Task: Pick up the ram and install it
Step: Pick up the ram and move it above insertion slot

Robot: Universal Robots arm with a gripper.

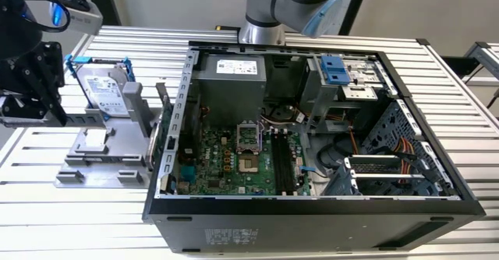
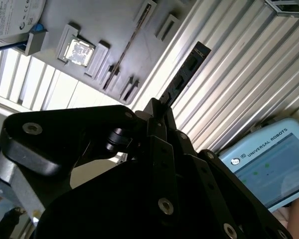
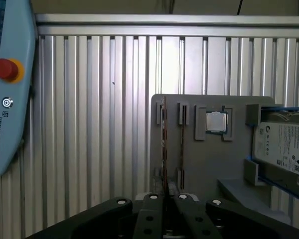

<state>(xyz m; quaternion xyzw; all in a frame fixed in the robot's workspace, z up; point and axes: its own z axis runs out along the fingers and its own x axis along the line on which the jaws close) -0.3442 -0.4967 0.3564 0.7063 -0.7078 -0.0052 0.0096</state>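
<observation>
In the exterior view, the gripper (image 1: pixel 43 96) was seen at the far left, above the table (image 1: pixel 78 225) and near the grey holder (image 1: pixel 101 155). A hard drive (image 1: pixel 101 87) in a blue frame was stood upright on this holder. To the exterior view's right of the holder, the open case (image 1: pixel 312 213) was laid on the table, well apart from the gripper. Inside it the motherboard (image 1: pixel 234 160) and its long black slots (image 1: pixel 282 160) were uncovered.

In the second wrist view, the fingers (image 2: pixel 157 124) were closed on the ram (image 2: pixel 187 69), which was held near its middle. One half of it stuck out as a dark narrow stick. The end of this half was seen against the slats of the table (image 2: pixel 239 74), beside the holder (image 2: pixel 109 20). A square chip (image 2: pixel 78 51) was set in a pocket of the holder. A pendant (image 2: pixel 264 164) with a lit screen was seen at the side.

In the first wrist view, the ram (image 3: pixel 164 144) was seen edge-on as a thin line, clamped between the shut fingers (image 3: pixel 149 209). It was seen in front of the holder (image 3: pixel 209 164), at the side where the narrow slits are cut. Whether the ram touched the holder could not be told here. The chip (image 3: pixel 216 121) and the hard drive (image 3: pixel 284 149) were seen further along the holder. The pendant (image 3: pixel 5 124), with a red button (image 3: pixel 5 68), was laid on the table (image 3: pixel 89 124).
</observation>
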